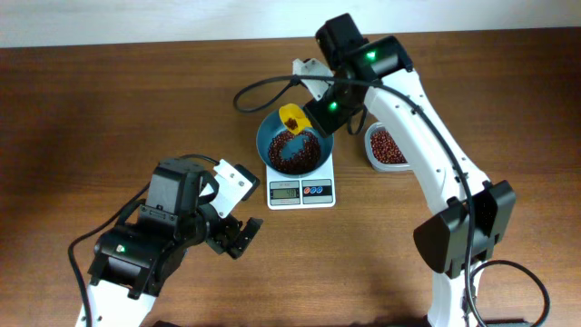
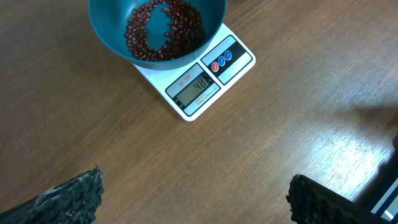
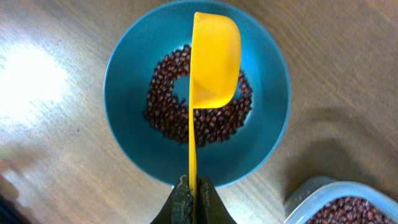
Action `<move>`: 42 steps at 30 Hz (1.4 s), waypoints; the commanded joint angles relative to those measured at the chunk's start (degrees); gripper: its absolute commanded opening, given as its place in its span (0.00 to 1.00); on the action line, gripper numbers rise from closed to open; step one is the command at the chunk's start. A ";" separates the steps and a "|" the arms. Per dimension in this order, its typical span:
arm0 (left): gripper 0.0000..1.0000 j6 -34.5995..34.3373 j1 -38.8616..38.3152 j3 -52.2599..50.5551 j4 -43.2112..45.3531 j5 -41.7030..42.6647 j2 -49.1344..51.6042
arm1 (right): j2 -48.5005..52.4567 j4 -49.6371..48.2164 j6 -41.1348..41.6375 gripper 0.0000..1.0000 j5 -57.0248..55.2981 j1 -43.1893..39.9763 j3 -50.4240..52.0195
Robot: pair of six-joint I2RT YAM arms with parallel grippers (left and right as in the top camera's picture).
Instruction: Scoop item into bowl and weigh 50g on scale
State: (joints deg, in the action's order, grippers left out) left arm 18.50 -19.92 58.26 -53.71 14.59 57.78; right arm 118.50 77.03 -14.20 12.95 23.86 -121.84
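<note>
The right gripper [image 3: 191, 188] is pinched tight on the thin handle of a yellow scoop [image 3: 214, 59], which hangs over the middle of the bowl [image 3: 124, 93], rolled onto its side, with a few beans visible in it. The beans [image 3: 163, 99] are light, hard and loose: they roll and spill, so no fingers can take them. The scoop should do the carrying, held by its handle end, kept level when loaded and tipped slowly to add a few at a time. They are tiny dark red-brown ovals lying in a ring on the floor of the teal bowl, with more in the clear tub [image 3: 348, 202] at the bowl's 4 o'clock. The bowl sits on the white scale [image 2: 211, 81]; its display seems to read 48, so I judge only a pinch more is needed. The left gripper [image 2: 196, 200] hangs wide and empty, at the scale's 8 o'clock from overhead.
</note>
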 commanded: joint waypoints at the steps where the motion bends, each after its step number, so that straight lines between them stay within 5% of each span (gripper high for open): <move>1: 0.99 1.09 -0.17 0.13 0.09 0.83 0.02 | -2.78 1.29 1.20 0.04 -2.29 0.15 -1.53; 42: 0.99 1.09 -0.17 0.13 0.09 0.83 0.02 | -4.44 3.41 1.27 0.04 -3.74 1.18 2.38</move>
State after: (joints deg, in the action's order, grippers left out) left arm 18.52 -19.92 58.26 -53.71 14.59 57.78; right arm 115.22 80.60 -13.45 9.30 25.50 -121.30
